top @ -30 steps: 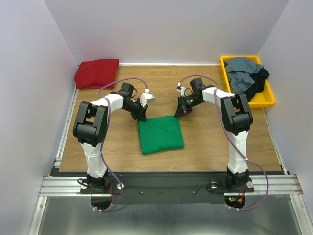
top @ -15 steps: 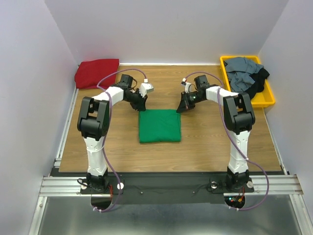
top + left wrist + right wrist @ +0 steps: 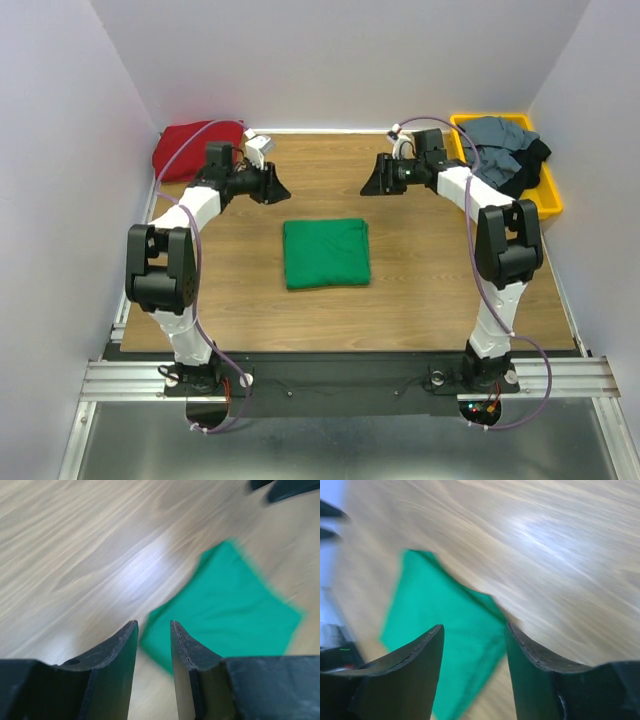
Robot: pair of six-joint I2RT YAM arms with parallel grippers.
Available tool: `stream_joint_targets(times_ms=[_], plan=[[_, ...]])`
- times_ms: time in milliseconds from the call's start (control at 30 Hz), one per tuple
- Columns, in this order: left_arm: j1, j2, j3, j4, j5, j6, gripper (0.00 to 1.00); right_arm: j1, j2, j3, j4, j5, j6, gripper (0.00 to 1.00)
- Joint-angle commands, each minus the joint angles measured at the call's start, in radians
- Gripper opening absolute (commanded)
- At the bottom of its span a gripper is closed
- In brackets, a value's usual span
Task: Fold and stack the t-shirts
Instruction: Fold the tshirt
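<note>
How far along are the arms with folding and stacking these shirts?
Done: the red shirt lies folded in the far left corner, and the green shirt lies folded mid-table. In hand: nothing; the left gripper and right gripper are open and empty. Left: stacking green with red, then the grey and black shirts heaped in the yellow tray.

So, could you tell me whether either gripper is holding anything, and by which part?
Nothing is held: the left gripper and right gripper are both empty, and the green shirt lies folded, apart from both.
</note>
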Motion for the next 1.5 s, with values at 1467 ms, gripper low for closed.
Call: stream_joint_targets(times_ms=[1467], plan=[[-0.075,0.171,-0.331,0.408,0.124,-0.419,0.38,0.027,0.052,-0.451,0.368,-0.263,0.318,0.33]])
